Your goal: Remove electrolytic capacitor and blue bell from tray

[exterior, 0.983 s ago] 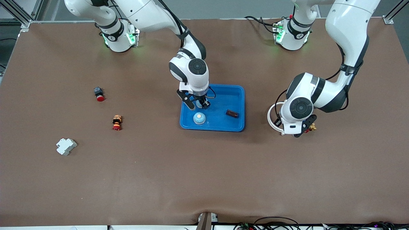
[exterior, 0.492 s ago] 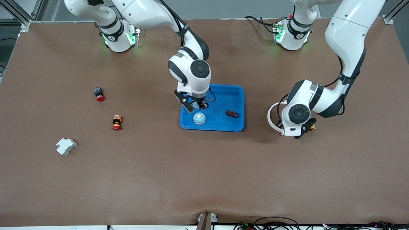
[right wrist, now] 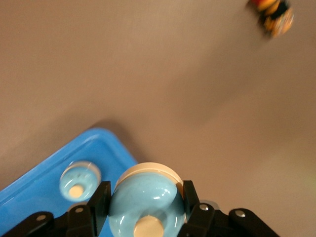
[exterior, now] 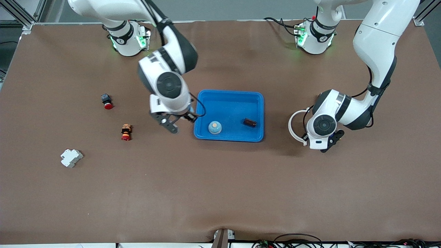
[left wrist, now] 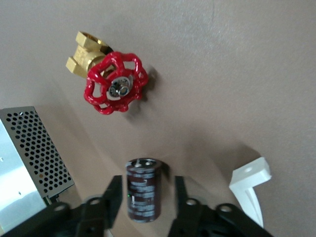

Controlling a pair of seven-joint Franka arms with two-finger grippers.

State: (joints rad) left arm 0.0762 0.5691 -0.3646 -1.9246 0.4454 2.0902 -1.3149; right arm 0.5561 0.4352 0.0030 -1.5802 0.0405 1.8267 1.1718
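Front view: the left gripper is low over the brown desk at the left arm's end, its fingers hidden under the wrist. The right gripper hangs over the desk just beside the blue tray.

Left wrist view: parted fingers flank the released capacitor lying on the desk, near a red valve.

Right wrist view: the right gripper's fingers clench a blue bell, partly cut off by the picture's edge. A second bell sits in the tray's corner.

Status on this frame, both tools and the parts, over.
Left tool open, straddling capacitor lying on table. Right tool shut on bell, over table beside tray. Valve near capacitor, not touching.
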